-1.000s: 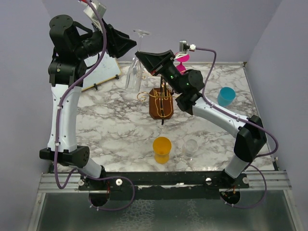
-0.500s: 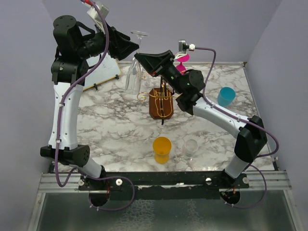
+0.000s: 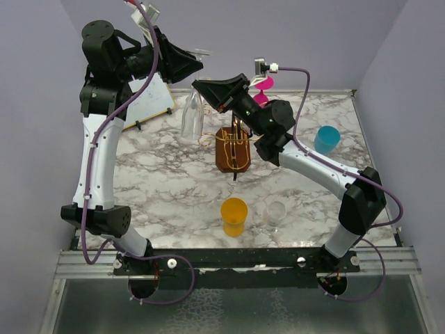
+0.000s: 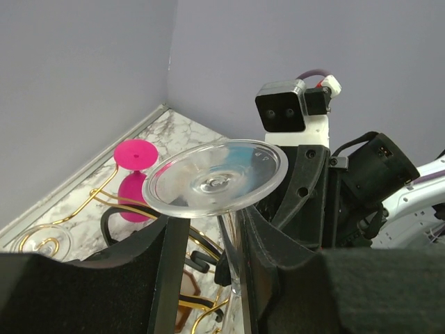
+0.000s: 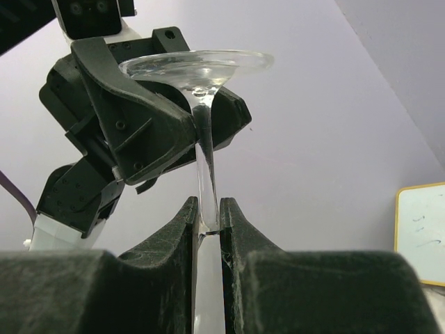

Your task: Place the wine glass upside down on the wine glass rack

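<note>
The clear wine glass [image 3: 192,115] hangs upside down above the table, foot [image 4: 215,181] on top, bowl downward. My right gripper [image 5: 206,209] is shut on its stem [image 5: 205,167], reaching in from the right [image 3: 208,87]. My left gripper [image 4: 214,240] comes from the left, just under the foot [image 3: 197,64]. Its jaws stand apart around the stem, which rests against the right finger [image 4: 261,236] with a gap to the left finger [image 4: 174,243]. The gold wire wine glass rack [image 3: 235,142] on its brown block stands to the right, below the glass; its gold arms [image 4: 198,240] show beneath the foot.
An orange cup [image 3: 233,214] and a small clear glass [image 3: 276,212] stand near the front. A blue cup [image 3: 326,138] is at the right, a pink hourglass-shaped thing [image 3: 263,95] behind the rack, and a whiteboard [image 3: 147,101] at the back left.
My left gripper has slid slightly right, still under the glass's foot and around the stem, and its jaws have narrowed. The right gripper has kept its hold, barely moving.
</note>
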`<act>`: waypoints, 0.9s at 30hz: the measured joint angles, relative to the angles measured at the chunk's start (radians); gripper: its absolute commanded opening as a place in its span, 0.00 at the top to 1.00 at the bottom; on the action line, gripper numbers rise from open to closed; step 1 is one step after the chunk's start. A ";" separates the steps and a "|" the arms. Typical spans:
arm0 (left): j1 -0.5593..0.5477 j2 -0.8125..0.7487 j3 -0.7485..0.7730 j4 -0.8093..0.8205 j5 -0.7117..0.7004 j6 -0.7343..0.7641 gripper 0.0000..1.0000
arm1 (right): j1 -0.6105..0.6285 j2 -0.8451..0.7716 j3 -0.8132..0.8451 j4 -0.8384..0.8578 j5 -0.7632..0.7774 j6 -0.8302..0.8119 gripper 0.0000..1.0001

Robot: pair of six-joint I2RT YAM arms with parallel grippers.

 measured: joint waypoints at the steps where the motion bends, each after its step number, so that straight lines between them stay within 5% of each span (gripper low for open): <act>1: 0.000 0.001 -0.003 0.009 0.005 -0.010 0.66 | 0.000 0.000 0.000 -0.004 -0.004 0.000 0.99; 8: -0.002 0.004 -0.021 0.037 0.028 -0.036 0.73 | 0.000 0.000 0.005 -0.018 -0.017 0.000 0.99; 13: -0.008 0.004 -0.038 0.051 0.042 -0.034 0.65 | -0.004 0.008 0.032 -0.038 -0.036 -0.001 0.99; 19: -0.018 0.003 -0.050 0.051 0.057 -0.028 1.00 | -0.005 0.014 0.050 -0.055 -0.049 -0.011 0.99; 27: -0.024 0.002 -0.050 0.038 0.062 -0.029 1.00 | -0.010 0.018 0.053 -0.057 -0.059 -0.027 0.82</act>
